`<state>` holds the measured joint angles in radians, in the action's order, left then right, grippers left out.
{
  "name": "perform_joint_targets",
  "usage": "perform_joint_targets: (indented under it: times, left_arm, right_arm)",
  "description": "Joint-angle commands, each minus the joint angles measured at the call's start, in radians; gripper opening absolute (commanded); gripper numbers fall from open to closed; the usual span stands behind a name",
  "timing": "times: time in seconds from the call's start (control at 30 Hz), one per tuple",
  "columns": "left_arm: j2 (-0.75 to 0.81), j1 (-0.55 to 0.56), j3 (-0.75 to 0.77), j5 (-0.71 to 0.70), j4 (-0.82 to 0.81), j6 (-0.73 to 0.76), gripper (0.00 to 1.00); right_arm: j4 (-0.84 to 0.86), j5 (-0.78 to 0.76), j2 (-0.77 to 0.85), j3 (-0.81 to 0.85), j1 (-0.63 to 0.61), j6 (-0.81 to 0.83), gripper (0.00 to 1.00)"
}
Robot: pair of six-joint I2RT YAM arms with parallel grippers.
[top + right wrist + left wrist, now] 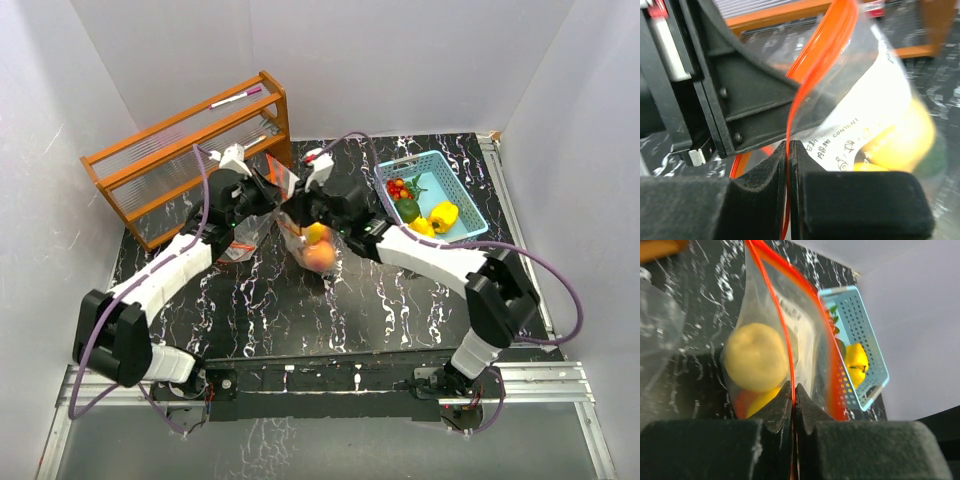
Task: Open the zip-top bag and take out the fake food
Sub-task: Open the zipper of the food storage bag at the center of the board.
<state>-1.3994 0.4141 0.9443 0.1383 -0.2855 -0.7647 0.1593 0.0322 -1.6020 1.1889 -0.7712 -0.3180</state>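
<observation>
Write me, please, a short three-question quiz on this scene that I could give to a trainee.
1. True or false: nothing is touching the zip-top bag.
2. What do the left hand and the right hand each pinch? A: the bag's orange seal strip. B: a spoon. C: nothing.
3. Fill in: some fake food already lies in the ___ basket.
Key: 1 false, both hands grip it; 2 A; 3 blue.
</observation>
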Motion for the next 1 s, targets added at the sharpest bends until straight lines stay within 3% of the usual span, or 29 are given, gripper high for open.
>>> perform_joint_targets:
  times: [0.0,0.2,0.43,0.77,0.83,0.97]
  left_arm:
    - [0.152,-0.012,0.117,-0.088,0.173,0.145,0.0]
    - [0.101,-0.011,0.194,-0.109,0.268,0.246,0.0]
    - [-0.055,-0.006,0.129,-0.065,0.2,0.238,0.0]
    - [-0.163,0.064,0.144,-0.02,0.135,0.207,0.0]
    - [-0.171,0.074,0.163,-0.022,0.141,0.213,0.0]
    - [-0.188,0.092,0.174,-0.028,0.136,0.217,0.0]
  right_arm:
    - [0.135,0.151,-0.052,0.113,-0.067,-0.064,0.08]
    - [0.106,-0.002,0.023,-0.013,-0.013,-0.07,0.08]
    - [0.078,0.036,0.066,-0.28,0.194,-0.165,0.08]
    - [-0.007,-0.004,0.092,-0.326,0.22,-0.133,0.08]
    - [-0.033,-0.022,0.122,-0.319,0.221,-0.115,0.13]
    - [-0.072,-0.056,0.226,-0.301,0.221,-0.083,0.36]
